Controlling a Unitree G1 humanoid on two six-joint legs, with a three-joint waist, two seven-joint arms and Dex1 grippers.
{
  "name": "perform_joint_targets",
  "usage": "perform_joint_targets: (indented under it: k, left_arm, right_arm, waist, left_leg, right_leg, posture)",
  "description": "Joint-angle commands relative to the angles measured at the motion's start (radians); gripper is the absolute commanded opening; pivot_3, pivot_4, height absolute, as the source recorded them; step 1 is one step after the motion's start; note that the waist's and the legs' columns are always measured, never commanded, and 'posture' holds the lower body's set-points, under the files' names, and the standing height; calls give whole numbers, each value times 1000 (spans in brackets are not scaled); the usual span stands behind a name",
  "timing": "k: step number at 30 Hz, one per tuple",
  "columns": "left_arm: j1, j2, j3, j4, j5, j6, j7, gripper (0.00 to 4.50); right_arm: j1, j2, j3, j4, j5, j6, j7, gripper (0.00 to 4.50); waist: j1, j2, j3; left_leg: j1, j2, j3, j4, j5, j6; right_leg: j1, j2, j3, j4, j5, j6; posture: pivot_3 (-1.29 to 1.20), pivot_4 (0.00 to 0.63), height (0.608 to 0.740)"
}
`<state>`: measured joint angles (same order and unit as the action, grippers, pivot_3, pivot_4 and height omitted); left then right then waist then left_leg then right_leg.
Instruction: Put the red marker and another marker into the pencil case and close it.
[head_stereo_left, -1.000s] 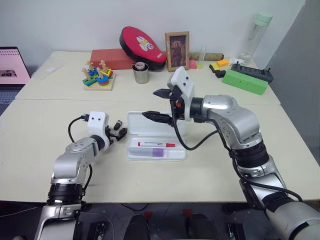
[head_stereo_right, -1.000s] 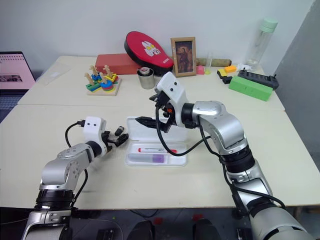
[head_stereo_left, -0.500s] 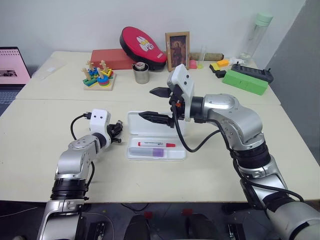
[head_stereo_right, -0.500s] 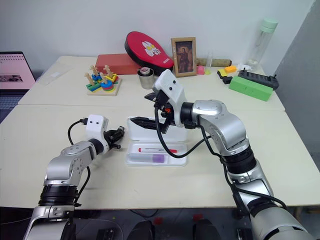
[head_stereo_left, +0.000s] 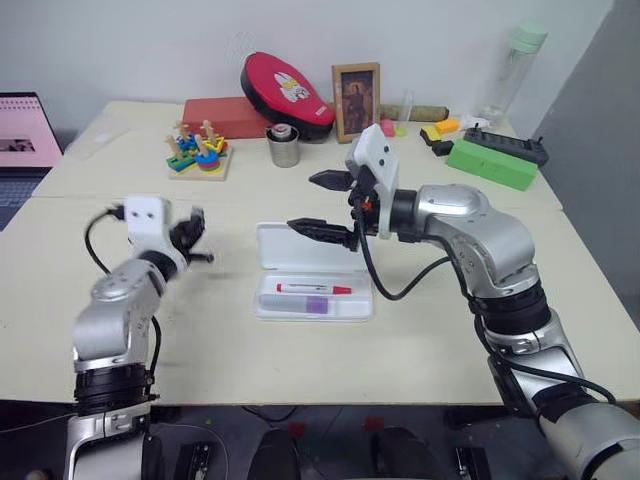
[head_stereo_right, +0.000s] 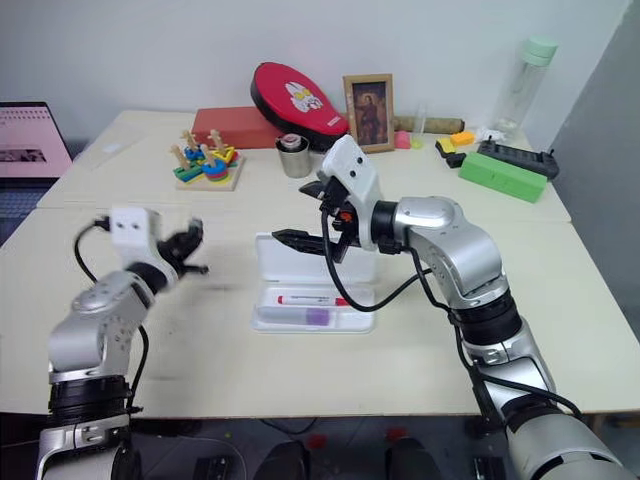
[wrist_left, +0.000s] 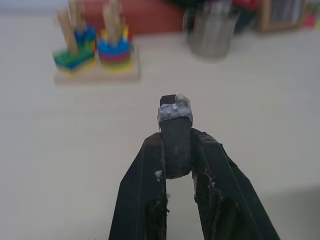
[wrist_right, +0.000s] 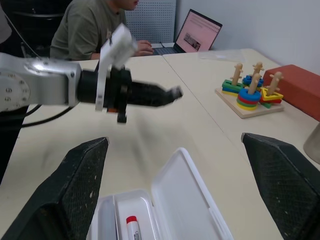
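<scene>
Left wrist view looks along the left gripper (wrist_left: 176, 150), whose two black fingers are pinched tight on a small black object (wrist_left: 175, 135) with a bit of silvery tape near its top end. From the head views that gripper is lifted above the cream table (head_stereo_left: 420, 330), off to the left of the flat white plastic pencil case (head_stereo_left: 313, 272).

The pencil case lies open on the table, lid back. Inside the near half lie the slim white marker with the red cap (head_stereo_left: 313, 288) and, just in front of it, the short pale purple highlighter (head_stereo_left: 315, 305).

Above the far side of the case hangs the right gripper (head_stereo_left: 325, 203), pointing left with its fingers spread wide apart and nothing between them.

Farther back on the table stand a wooden toy with coloured rings on pegs (head_stereo_left: 197, 151), a small metal cup (head_stereo_left: 282, 146), a framed picture (head_stereo_left: 355, 101) and a green box (head_stereo_left: 490, 163).
</scene>
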<state>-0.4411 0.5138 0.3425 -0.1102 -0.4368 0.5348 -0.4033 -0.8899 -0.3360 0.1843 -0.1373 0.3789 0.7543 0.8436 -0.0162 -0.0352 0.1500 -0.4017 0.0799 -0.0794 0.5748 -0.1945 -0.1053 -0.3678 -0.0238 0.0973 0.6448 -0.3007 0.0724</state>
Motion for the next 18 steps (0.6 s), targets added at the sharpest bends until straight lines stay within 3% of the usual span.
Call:
perform_joint_targets:
  k: [1,8,18]
  left_arm:
    - [-20,15,-103,-186,-172,66,-204,410]
    - [-42,85,-408,-135,-97,44,-492,410]
    - [-124,100,-634,57,85,-80,-697,410]
  right_arm:
    - [34,-144,-101,-70,61,8,94,4500]
    - [236,-360,-123,-228,133,72,182,4500]
    - [362,-423,-118,-347,116,125,81,4500]
  waist:
    - [8,0,0]
    - [-9,2,1]
    - [-26,3,2]
  left_leg:
    - [0,-1,0,0,0,0]
    - [1,0,0,-1,0,1]
    - [1,0,0,1,0,1]
  right_leg:
    - [1,-1,0,0,0,0]
    - [0,1,1,0,0,0]
    - [0,2,3,-1,-1,1]
  posture:
    - [0,150,740]
    - [0,150,740]
    - [0,150,740]
